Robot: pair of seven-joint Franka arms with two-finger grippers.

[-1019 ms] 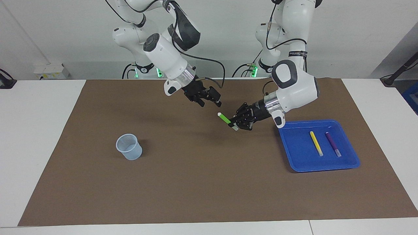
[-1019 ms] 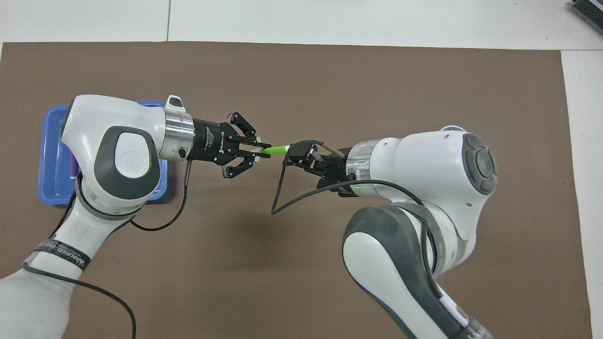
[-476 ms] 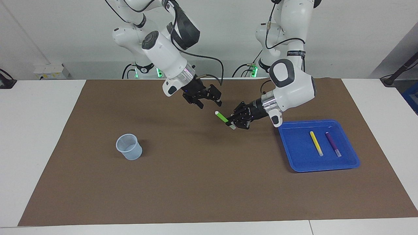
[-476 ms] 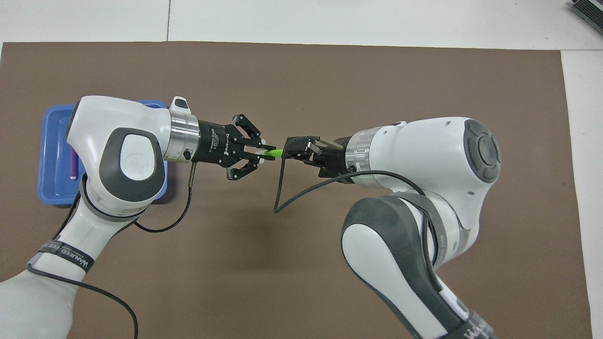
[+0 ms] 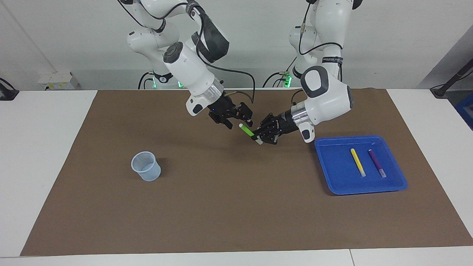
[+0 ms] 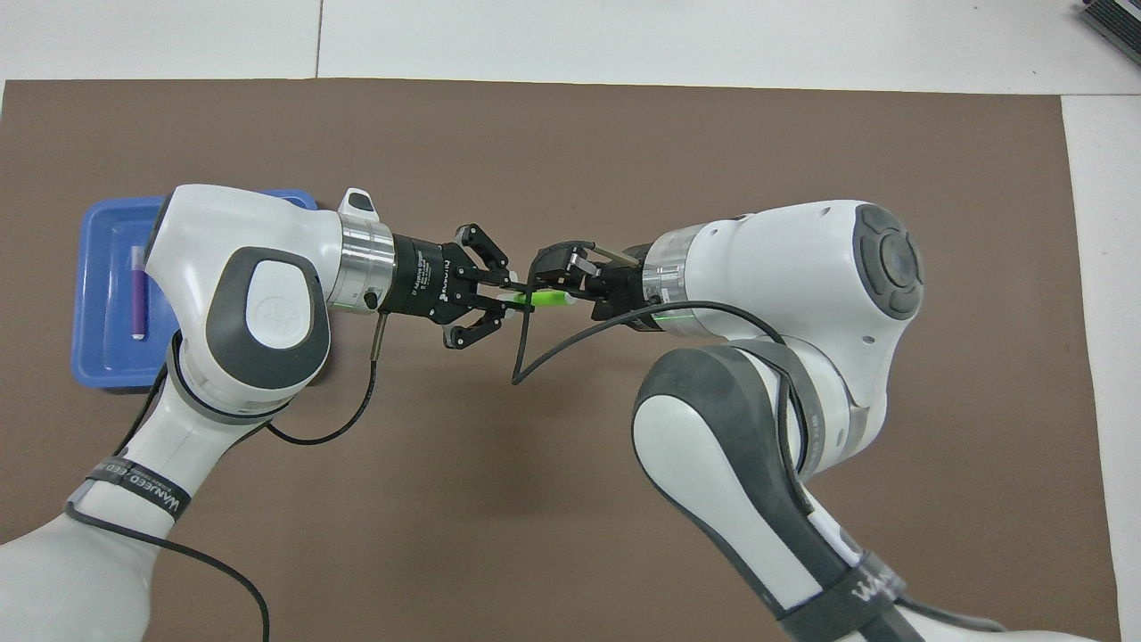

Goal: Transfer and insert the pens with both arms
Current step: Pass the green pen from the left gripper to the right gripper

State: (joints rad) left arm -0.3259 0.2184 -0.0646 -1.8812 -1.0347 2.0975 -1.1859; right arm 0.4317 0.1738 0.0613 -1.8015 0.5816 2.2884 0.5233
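- We see the left pincer [image 5: 259,137] clenched on the green pen [image 5: 247,130], holding it in the air over the middle of the brown mat [image 5: 236,207], the pen's free pale end pointing toward the right arm.
- Over the last second the right pincer [image 5: 242,123] has come in from above the mat toward that free end, while the left arm has carried the pen a little toward it; the gap we saw between them is gone.
- In the overhead view the pen's tip now lies between the right pincer's fingers [image 6: 545,267], where a second ago it stopped just short of them.
- The right pincer's fingers stand apart around the tip and have begun to narrow; we cannot tell whether they touch the pen yet.
- We judge this the handover step: the pen is placed for the second grip, but the left pincer alone carries it.
- The next move calls for the right pincer to clamp firmly before the left lets go; a release too soon would drop the pen onto the mat.
- The cup [image 5: 146,166] stands on the mat toward the right arm's end of the tabletop, with no pen in it.
- The yellow pen [image 5: 357,162] and purple pen [image 5: 377,163] lie side by side in the blue tray [image 5: 332,177], toward the left arm's end.
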